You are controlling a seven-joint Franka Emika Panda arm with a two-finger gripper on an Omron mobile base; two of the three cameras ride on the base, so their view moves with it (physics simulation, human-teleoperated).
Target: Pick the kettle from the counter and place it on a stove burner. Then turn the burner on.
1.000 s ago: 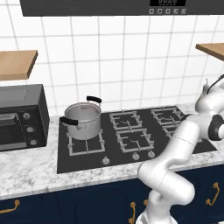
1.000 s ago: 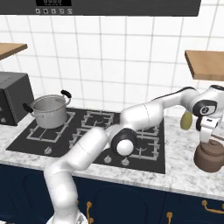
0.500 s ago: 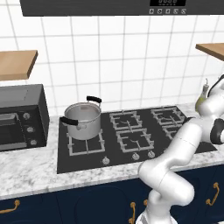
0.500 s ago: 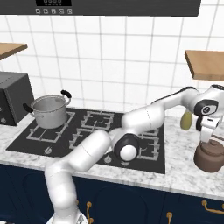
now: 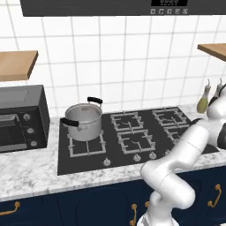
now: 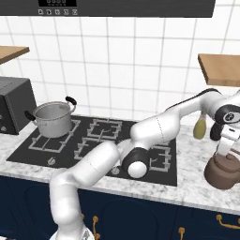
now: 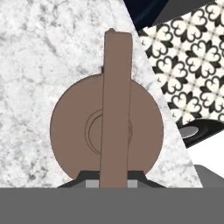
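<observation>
Now pinching the thin arched handle of the kettle (image 7: 107, 144), fingertips (image 7: 92, 184) pressed in from either side at the near edge of the hand view, gripper (image 6: 227, 149) directly above the lid. Seated on the counter (image 6: 192, 185) at the far right, well apart from the stove (image 6: 101, 140) and close to the counter's front edge, with patterned floor visible beyond it from above. Probably rigid and fairly light if empty, likely to swing under the handle if lifted off-centre. Best held at the crown of the arch, over the lid knob, so the squat body hangs level. Smooth copper-brown finish, possibly slippery, so a firm squeeze is wise. Further left, a steel pot (image 5: 84, 121) occupying the left rear burner, leaving the right-hand burners free. Near the wall behind the kettle, an olive-green bottle (image 6: 199, 127).
</observation>
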